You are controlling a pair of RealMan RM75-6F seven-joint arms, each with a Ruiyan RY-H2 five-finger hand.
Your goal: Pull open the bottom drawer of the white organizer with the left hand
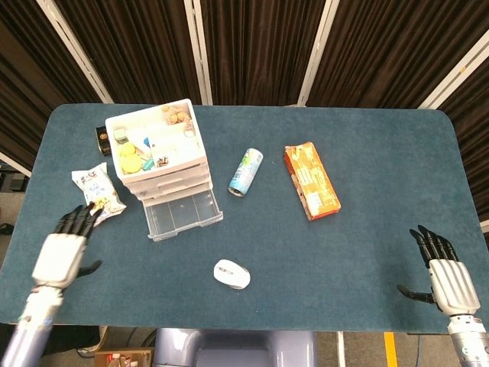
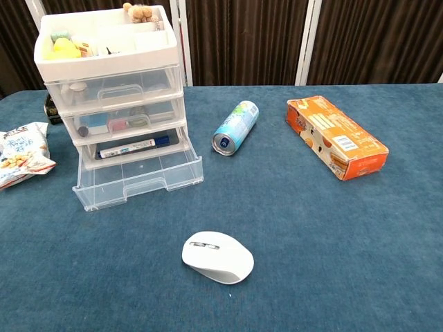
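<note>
Blue felt table (image 1: 367, 153) held the white plastic organizer (image 1: 157, 149), its clear bottom drawer (image 2: 138, 176) pulled out. Left hand (image 1: 65, 248) sat well apart (fingers spread, holding nothing); right hand (image 1: 443, 279) likewise.

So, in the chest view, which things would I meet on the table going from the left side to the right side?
Snack bag → white organizer with its clear bottom drawer pulled open → white computer mouse → light-blue can lying on its side → orange carton box.
</note>
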